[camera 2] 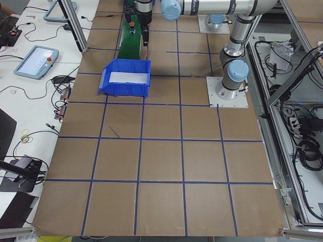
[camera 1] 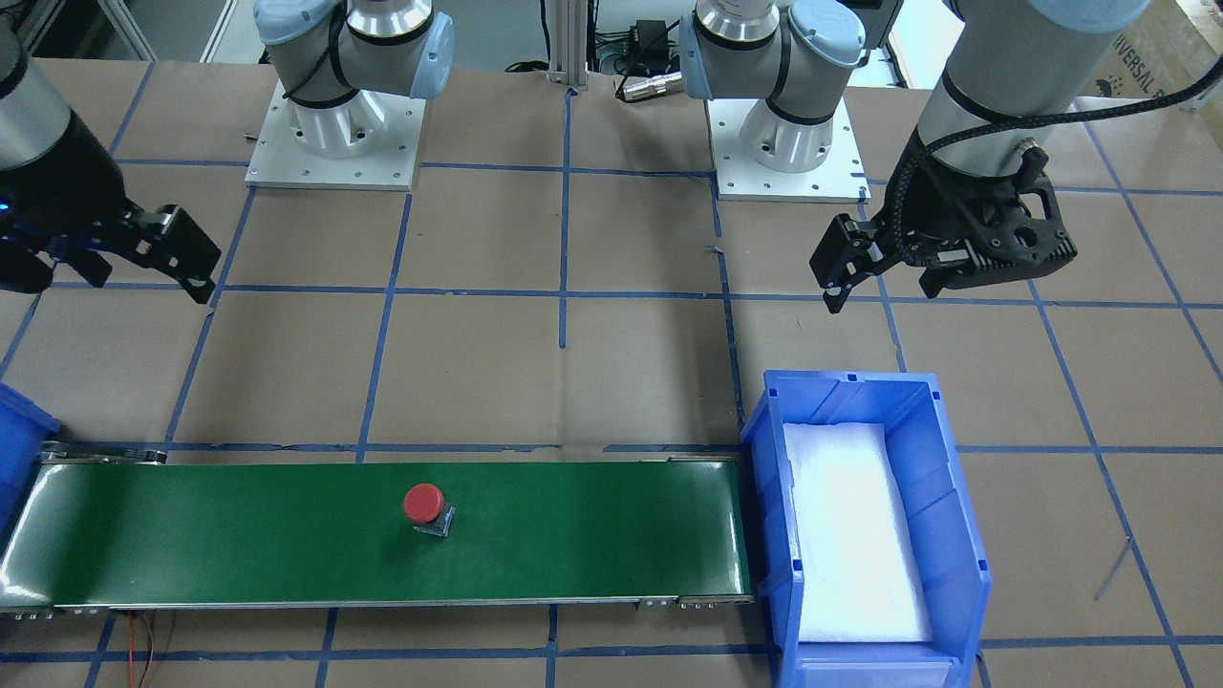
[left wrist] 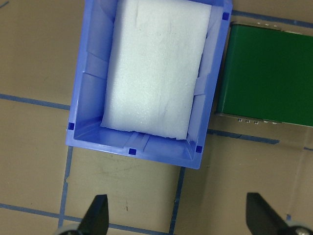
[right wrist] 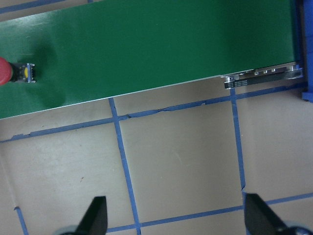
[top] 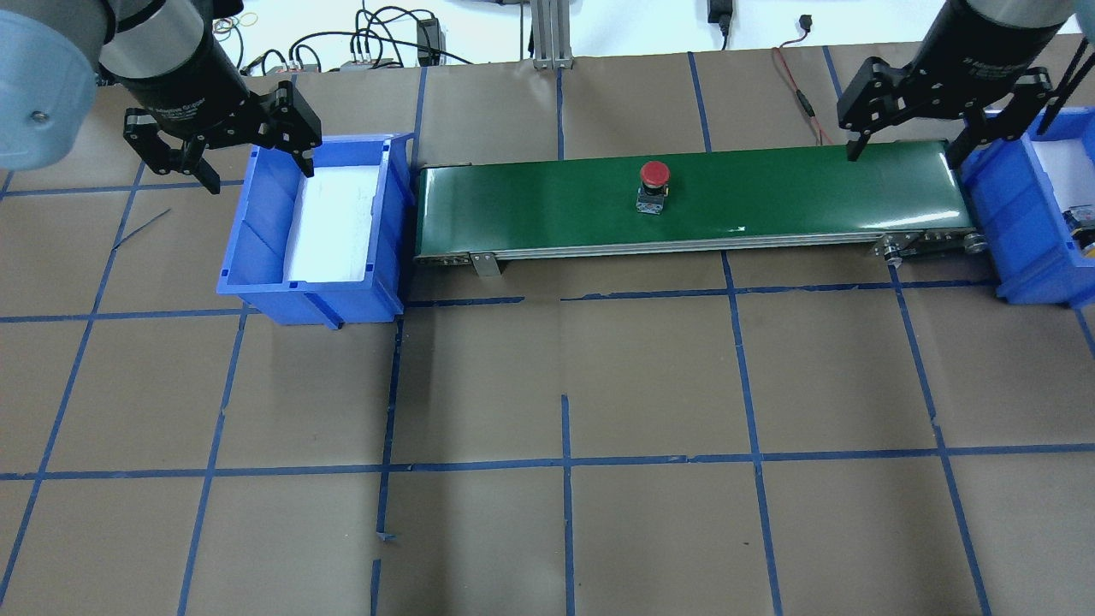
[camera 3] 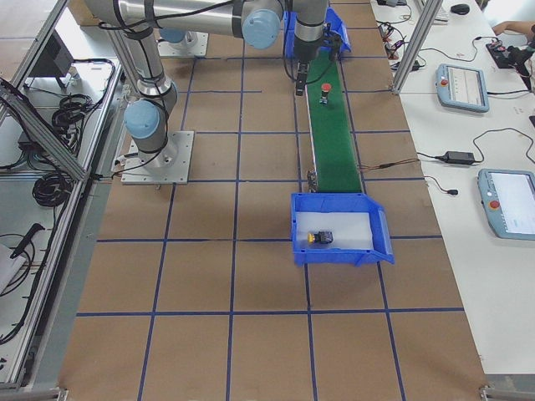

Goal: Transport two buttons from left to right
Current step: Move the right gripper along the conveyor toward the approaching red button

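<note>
Red-capped, black-and-grey-bodied button (camera 1: pixel 425 506) standing upright at middle of green belt (camera 1: pixel 239 535).

Button (camera 1: pixel 423 503): red cap, black-and-grey block. Second button (camera 3: pixel 319 239): yellow cap, black body. Conveyor belt (camera 1: pixel 573 535): dark green. Bin (camera 1: pixel 953 535): blue; foam lining (camera 1: pixel 855 535) white. Table (camera 1: pixel 478 363): brown, blue tape grid.

The left arm (camera 1: pixel 1013 67) and right arm (camera 1: pixel 38 115) were silver-grey tubes with pale blue joint caps (camera 1: pixel 435 53), on square white base plates (camera 1: pixel 277 170) dotted with screws. The black left gripper (top: pixel 257 175) and right gripper (top: pixel 902 156) bore white lettering; a braided black cable (camera 1: pixel 1127 105) ran along the left arm.
</note>
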Robot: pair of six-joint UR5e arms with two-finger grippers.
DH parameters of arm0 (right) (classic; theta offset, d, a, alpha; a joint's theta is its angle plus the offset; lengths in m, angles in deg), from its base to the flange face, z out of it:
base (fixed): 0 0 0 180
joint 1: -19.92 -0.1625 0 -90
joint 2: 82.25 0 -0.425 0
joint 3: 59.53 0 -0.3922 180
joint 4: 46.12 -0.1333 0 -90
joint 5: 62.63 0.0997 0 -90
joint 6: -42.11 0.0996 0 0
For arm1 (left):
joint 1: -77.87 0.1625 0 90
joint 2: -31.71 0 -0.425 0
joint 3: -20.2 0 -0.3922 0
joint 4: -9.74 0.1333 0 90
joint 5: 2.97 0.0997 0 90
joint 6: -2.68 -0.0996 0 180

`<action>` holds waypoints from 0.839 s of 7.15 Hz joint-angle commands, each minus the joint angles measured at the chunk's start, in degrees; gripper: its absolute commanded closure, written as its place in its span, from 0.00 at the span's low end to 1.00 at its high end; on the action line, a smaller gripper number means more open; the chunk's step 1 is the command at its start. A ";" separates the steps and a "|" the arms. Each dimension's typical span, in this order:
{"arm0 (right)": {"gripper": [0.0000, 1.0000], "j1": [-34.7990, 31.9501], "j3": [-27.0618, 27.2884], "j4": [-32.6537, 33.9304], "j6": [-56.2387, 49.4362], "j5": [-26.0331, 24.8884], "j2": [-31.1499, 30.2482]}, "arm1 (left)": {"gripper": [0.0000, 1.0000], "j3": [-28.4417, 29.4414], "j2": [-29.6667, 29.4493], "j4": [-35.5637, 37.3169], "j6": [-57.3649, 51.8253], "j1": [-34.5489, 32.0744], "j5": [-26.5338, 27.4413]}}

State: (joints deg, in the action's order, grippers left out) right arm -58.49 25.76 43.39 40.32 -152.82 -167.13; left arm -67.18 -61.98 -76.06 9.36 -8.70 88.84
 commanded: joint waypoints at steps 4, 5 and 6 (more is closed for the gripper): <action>0.00 2.39 -13.46 7.23 -4.80 0.81 21.99 | 0.00 -1.28 0.00 0.37 -0.09 1.13 -0.31; 0.00 2.30 -13.75 9.00 -5.06 2.20 24.04 | 0.00 -2.08 -0.09 2.46 -0.09 1.23 -0.66; 0.00 1.95 -12.79 8.15 -5.41 2.65 23.97 | 0.00 -2.17 -0.09 2.48 0.43 0.01 -0.14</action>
State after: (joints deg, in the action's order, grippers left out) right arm -56.26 12.72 51.31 35.26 -150.96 -144.44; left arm -68.93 -62.04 -74.28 9.42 -7.91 88.45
